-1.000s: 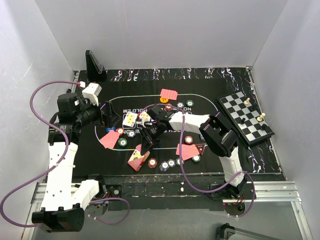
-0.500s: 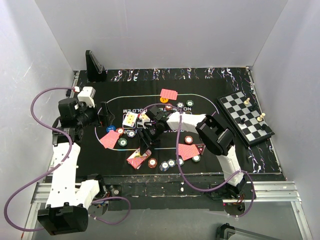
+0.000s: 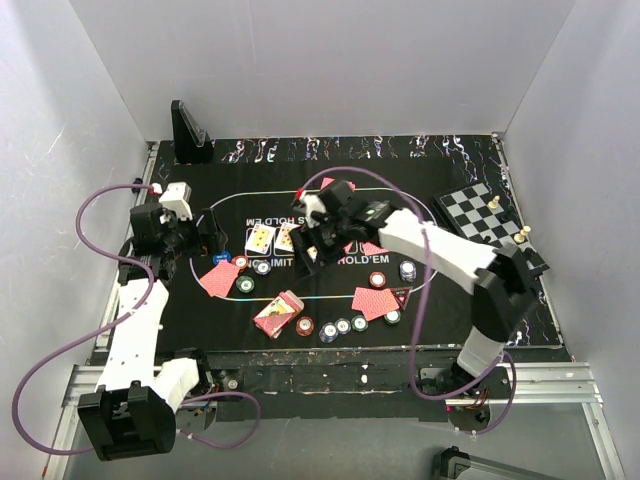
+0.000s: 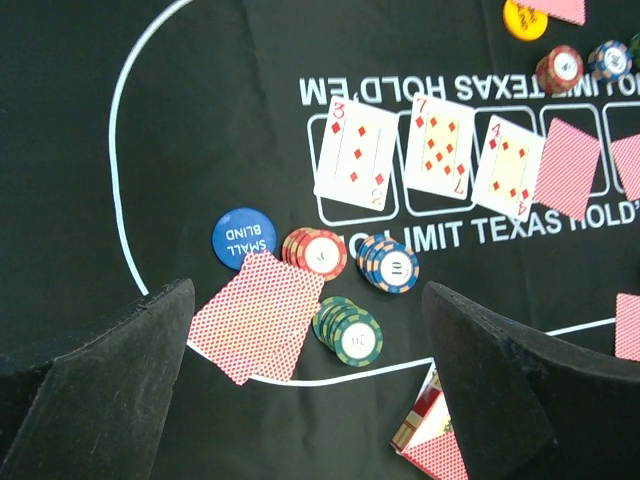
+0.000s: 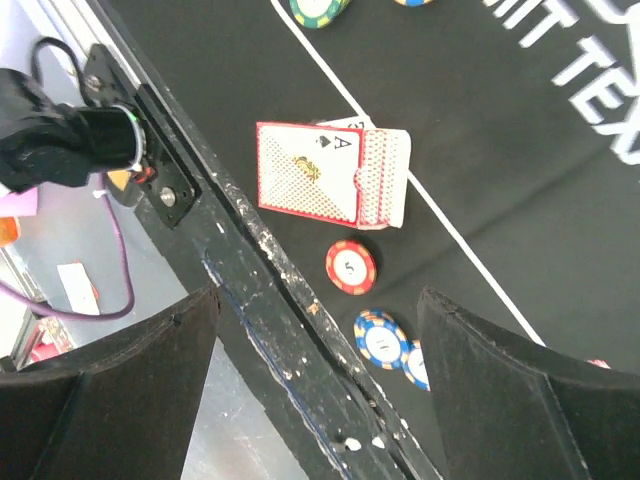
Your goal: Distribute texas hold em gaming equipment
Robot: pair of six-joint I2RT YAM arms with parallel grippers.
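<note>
At the near edge of the black mat [image 3: 250, 185], a red card pack [image 5: 330, 175] is seen lying flat with its flap open, the flap touching the white line printed on the mat. A red chip [image 5: 351, 265] is laid just to its right, and blue-and-white chips [image 5: 380, 338] follow in a short row. Further right, a pair of red-backed cards [image 3: 375, 302] is spread face down.

On the left, two more face-down cards [image 4: 260, 315] are fanned across the white line. A green chip stack [image 4: 350, 330] is set just to their right, a red chip stack [image 4: 318, 253] sits at their far corner, a blue chip stack [image 4: 390, 263] stands beside that, and a blue disc [image 4: 244, 237] marked "SMALL BLIND" lies just to the left.

The left gripper [image 4: 308, 300] is held over this left group; its fingers [image 4: 120, 380] are spread wide and nothing is gripped. The right gripper [image 5: 318, 295] is held over the middle of the mat, fingers [image 5: 500, 390] likewise wide apart, with nothing between them.

Farther back, three face-up cards [image 4: 440, 146], the three, seven and four of diamonds, are laid side by side in printed boxes, with a face-down card [image 4: 567, 165] next on the right. At the far right a chessboard [image 3: 465, 210] is partly covered by the right arm, and a black stand [image 3: 188, 132] is placed at the far left corner.
</note>
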